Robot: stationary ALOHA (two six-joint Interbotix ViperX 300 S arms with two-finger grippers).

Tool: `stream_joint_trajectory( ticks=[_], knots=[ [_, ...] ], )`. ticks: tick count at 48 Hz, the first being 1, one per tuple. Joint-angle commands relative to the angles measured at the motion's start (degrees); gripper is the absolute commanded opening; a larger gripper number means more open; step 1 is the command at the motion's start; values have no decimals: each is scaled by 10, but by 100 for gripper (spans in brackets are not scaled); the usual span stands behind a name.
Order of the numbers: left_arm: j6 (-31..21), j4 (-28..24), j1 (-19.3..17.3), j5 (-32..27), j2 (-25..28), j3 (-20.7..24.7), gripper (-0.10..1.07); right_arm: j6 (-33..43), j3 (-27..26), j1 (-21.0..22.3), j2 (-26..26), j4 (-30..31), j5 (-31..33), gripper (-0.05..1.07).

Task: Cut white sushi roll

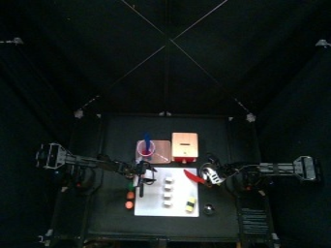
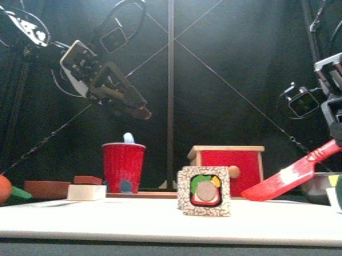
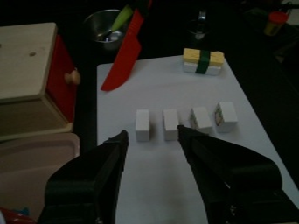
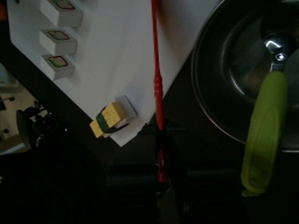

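White sushi roll (image 3: 183,121) lies mid cutting board (image 3: 263,166), already in four slices w/ gaps. Left gripper (image 3: 159,149) wide apart, hovering over them. Right gripper (image 4: 160,179) clamped on red knife (image 3: 124,54). Slices look light, rigid, prob. skid-prone; pinch by flat sides.

On my worktop (image 3: 263,114) lies a pale cutting board (image 3: 152,96), with a yellow piece banded in dark green (image 3: 204,61) near its front right corner. Beside the board stands a wooden box with a red side (image 3: 35,74). A red cup (image 2: 123,165) stands behind a sushi slice (image 2: 203,191). A metal pan (image 4: 233,70) holds a green-handled utensil (image 4: 264,131).
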State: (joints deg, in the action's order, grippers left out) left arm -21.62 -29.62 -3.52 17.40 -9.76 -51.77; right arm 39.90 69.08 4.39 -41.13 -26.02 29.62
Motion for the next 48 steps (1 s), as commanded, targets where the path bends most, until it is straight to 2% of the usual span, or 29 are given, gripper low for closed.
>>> stream_joint_trajectory(
  ticks=[1,9,18,28,33,48],
  knots=[
    [1,1,-2,4,1,11,85,24,0,-11,4,4,-4,40],
    [1,0,-6,5,3,13,85,29,-1,-27,4,4,-5,48],
    [1,0,-9,4,2,14,85,28,-5,-33,8,6,-12,68],
    [1,0,-9,4,2,12,85,28,-11,-48,12,13,-24,84],
    [1,1,-9,4,3,12,85,25,-19,-56,15,15,-28,87],
    [0,1,-10,4,4,10,85,29,-26,-85,37,4,-47,88]
  ],
)
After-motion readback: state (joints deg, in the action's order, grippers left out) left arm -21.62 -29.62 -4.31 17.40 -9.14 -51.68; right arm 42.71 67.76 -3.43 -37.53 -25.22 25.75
